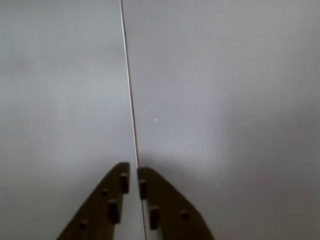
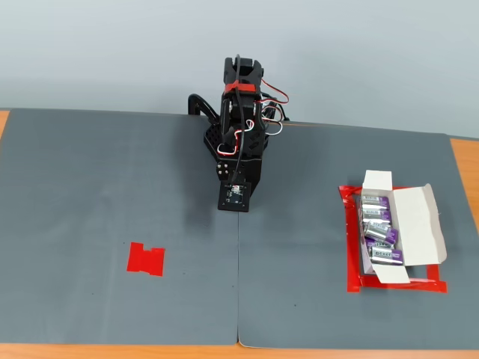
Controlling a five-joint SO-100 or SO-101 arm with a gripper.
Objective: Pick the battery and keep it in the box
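Observation:
Several purple and silver batteries [image 2: 380, 233] lie side by side inside the white box [image 2: 418, 223], which stands with its flaps open at the right of the fixed view. My gripper [image 1: 133, 173] hangs over the seam [image 1: 129, 85] between two grey mats. Its dark fingers [image 1: 107, 200] are shut with nothing between them. In the fixed view the black arm [image 2: 238, 142] sits folded at the back middle of the table, far left of the box, and the fingertips are hidden beneath it.
A red tape outline [image 2: 350, 254] frames the box. A flat red tape marker [image 2: 145, 259] lies bare on the left mat. The grey mats [image 2: 90, 187] cover the table, with wooden edge [image 2: 465, 172] showing at the right.

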